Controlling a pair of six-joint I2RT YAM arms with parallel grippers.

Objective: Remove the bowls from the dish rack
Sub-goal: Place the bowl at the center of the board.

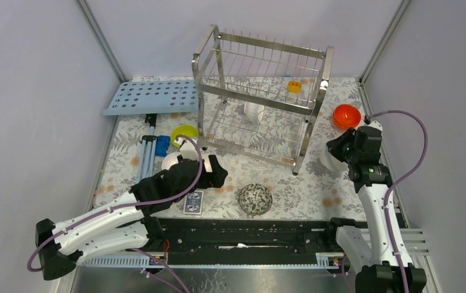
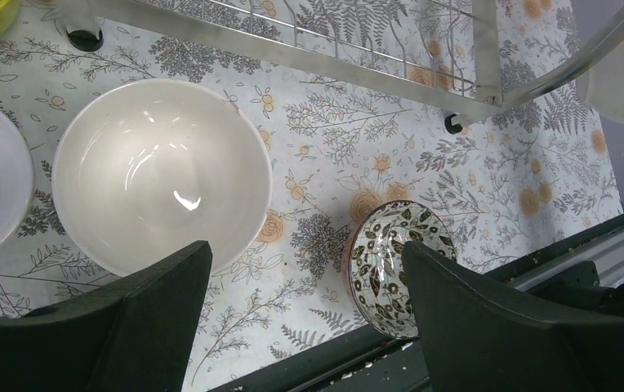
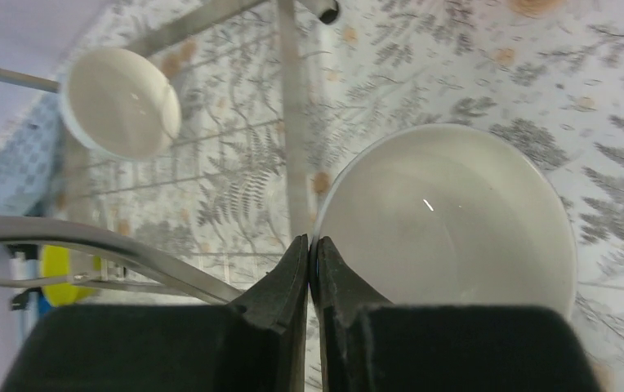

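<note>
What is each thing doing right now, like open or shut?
Left gripper: open, empty.
Right gripper: shut on white bowl rim.
Dish rack: upright, another white bowl inside.
Orange bowl: upright, empty, on table.
Yellow-green bowl: upright, on table.

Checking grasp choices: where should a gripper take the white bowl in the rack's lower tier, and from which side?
Probably the rim, one finger inside the hollow. The white bowl stands on edge, hollow toward the right wrist camera, under the upper tier of the dish rack, so enter low from the near right.
</note>
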